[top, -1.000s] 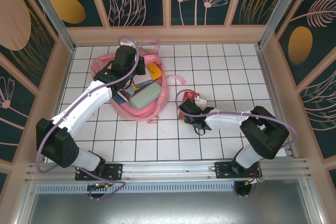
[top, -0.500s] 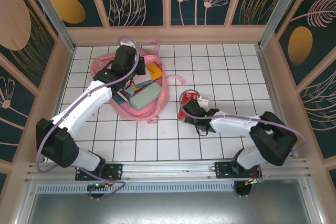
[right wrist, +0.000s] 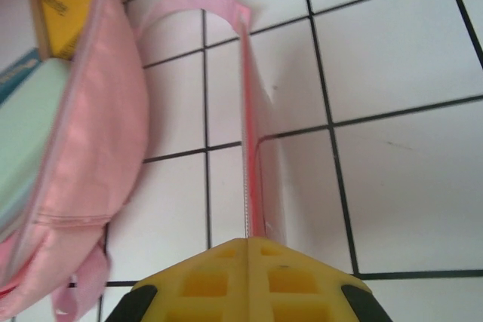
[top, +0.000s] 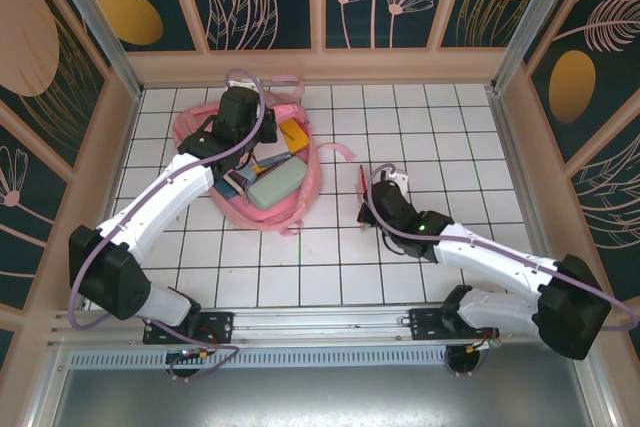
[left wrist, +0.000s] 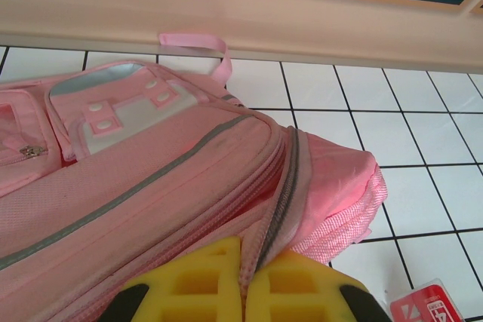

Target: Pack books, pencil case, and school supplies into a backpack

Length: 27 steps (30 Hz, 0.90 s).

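One pink backpack (left wrist: 151,186) gapes open; I see tiled floor (top: 450,147) right of it. Inside: one mint pencil case (top: 275,187), one yellow book (top: 292,134). Left gripper (left wrist: 245,262) pinches its zip edge; right gripper (right wrist: 247,245) pinches one red packet (right wrist: 250,171) just beside it.

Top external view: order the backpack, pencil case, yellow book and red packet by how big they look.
1. backpack, by far.
2. pencil case.
3. yellow book, partly tucked inside the backpack.
4. red packet, seen edge-on in the right gripper, so its rank against the book is unsure.
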{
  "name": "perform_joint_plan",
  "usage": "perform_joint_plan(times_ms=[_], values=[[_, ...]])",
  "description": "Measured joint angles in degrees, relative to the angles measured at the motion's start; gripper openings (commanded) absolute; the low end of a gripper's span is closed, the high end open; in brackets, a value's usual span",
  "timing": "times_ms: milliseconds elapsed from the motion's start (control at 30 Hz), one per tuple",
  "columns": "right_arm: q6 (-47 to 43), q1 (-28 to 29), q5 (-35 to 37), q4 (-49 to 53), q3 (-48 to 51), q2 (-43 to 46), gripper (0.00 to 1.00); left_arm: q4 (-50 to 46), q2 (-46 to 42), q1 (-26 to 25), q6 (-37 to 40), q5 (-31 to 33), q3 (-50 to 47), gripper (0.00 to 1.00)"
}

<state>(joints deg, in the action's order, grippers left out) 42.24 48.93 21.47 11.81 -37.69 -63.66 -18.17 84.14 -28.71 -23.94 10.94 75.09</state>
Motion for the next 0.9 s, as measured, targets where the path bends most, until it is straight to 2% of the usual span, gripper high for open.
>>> perform_joint_plan(times_ms=[400,433,467,533,700,900], values=[[-7.4,0.0,-6.6,-6.1,-8.0,-1.1,0.00,0.0,-0.2,0.3,-0.4,-0.2,0.0,0.00],[-7.5,-0.1,-6.6,-6.1,-8.7,-1.8,0.06,0.0,-0.2,0.4,-0.4,-0.2,0.0,0.00],[-7.4,-0.2,-6.6,-6.0,-9.1,-2.5,0.18,0.0,-0.2,0.4,-0.4,-0.3,0.0,0.00],[-7.4,-1.0,-6.8,-5.7,-9.3,-3.8,0.30,0.0,-0.2,0.4,-0.4,-0.3,0.0,0.00],[-6.9,-4.7,-9.4,-5.6,-6.0,-6.6,0.40,0.0,-0.3,0.6,-0.4,-0.5,0.0,0.00],[-6.7,-10.4,-16.3,-6.7,3.4,-9.9,0.44,0.0,-0.3,0.6,-0.4,-0.7,0.0,0.00]])
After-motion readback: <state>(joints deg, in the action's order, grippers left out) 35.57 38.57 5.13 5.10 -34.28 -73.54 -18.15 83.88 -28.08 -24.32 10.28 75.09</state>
